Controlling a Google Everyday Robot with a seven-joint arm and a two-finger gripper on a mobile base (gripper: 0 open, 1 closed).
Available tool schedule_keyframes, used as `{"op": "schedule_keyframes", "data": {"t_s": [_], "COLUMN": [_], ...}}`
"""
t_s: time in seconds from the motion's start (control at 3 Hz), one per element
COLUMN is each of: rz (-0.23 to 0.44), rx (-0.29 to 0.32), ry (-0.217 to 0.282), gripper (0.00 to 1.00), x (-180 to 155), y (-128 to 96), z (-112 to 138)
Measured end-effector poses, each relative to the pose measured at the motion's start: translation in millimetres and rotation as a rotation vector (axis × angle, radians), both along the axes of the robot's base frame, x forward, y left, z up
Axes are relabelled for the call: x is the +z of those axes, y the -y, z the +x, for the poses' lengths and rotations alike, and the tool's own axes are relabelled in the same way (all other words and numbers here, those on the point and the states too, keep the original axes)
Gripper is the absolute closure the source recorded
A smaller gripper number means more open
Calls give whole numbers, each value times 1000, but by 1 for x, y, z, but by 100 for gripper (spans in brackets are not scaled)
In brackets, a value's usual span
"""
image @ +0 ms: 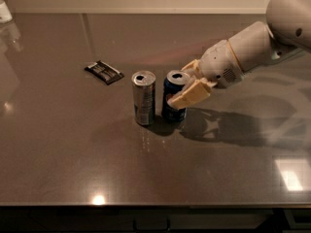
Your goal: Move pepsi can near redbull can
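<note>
You see a glossy white arm [252, 45] of rounded, tubular segments, with one small dark dot on its upper housing. Its blocky cream-yellow gripper [181, 85] sits mid-frame, at the arm's left end.

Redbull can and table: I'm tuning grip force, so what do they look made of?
The redbull can: thin metal, probably aluminium, silvery satin sheen. The table: hard, glossy dark-brown surface mirroring lights; material unclear. The gripper is at the pepsi can beside it.

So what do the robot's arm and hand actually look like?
The arm is smooth, rounded and off-white, in fat tube-like sections with small dark dots on the wrist. The hand, at the blue can, is blocky and pale yellow. No cables show.
</note>
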State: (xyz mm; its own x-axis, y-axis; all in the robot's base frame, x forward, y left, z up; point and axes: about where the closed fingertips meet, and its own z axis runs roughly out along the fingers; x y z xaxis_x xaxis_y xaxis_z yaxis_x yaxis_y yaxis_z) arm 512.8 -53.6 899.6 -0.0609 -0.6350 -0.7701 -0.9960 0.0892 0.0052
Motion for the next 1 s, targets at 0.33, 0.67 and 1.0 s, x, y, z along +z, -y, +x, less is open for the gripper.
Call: {"op": "schedule_keyframes", "data": {"t_s": [0.33, 0.67, 1.0], "rz": [3, 5, 5], "rx": [2, 9, 9], "ry": [-2, 0, 0], "gripper": [12, 0, 0], "x": [-2, -4, -4], "y": [0, 1, 0], "z": [-2, -4, -4]}}
